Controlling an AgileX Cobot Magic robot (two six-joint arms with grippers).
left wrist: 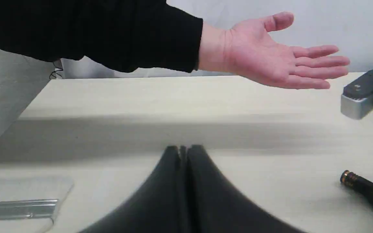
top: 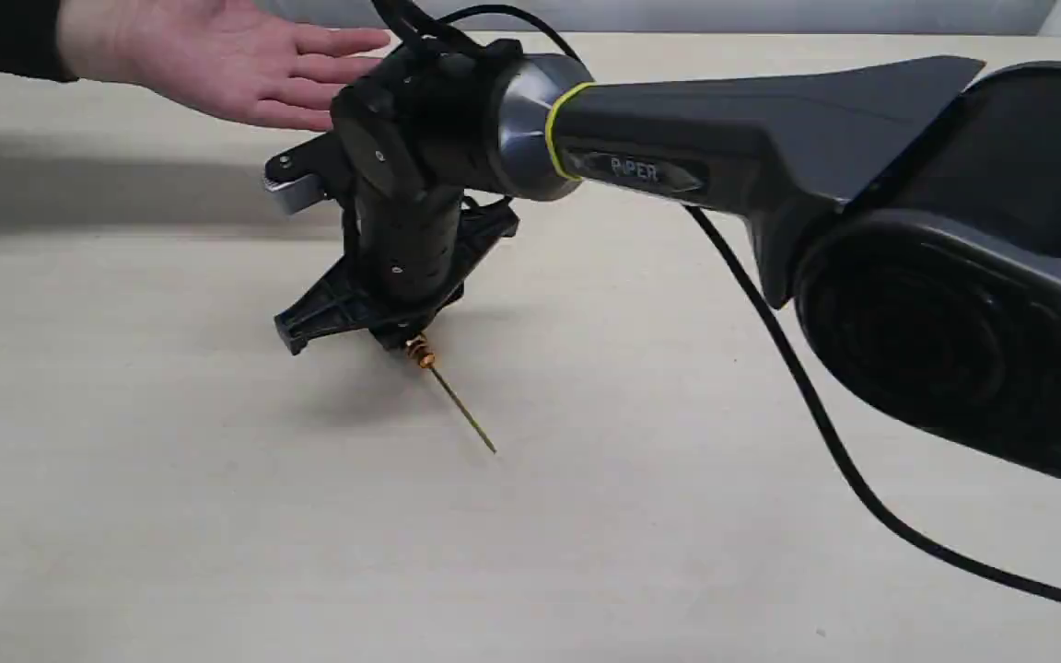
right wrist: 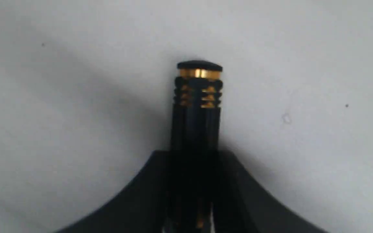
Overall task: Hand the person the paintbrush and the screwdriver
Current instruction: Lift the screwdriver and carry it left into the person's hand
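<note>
Right tool clamped on screwdriver; open palm waiting

I had the right tool clamped on the black handle of the screwdriver, low over the worktop, shaft slanting down; left tool pressed together, empty; person's hand palm-up beyond, apart; paintbrush not in view; I judged it light, stiff, smooth, liable to pivot; mid-handle grip suited it
</note>
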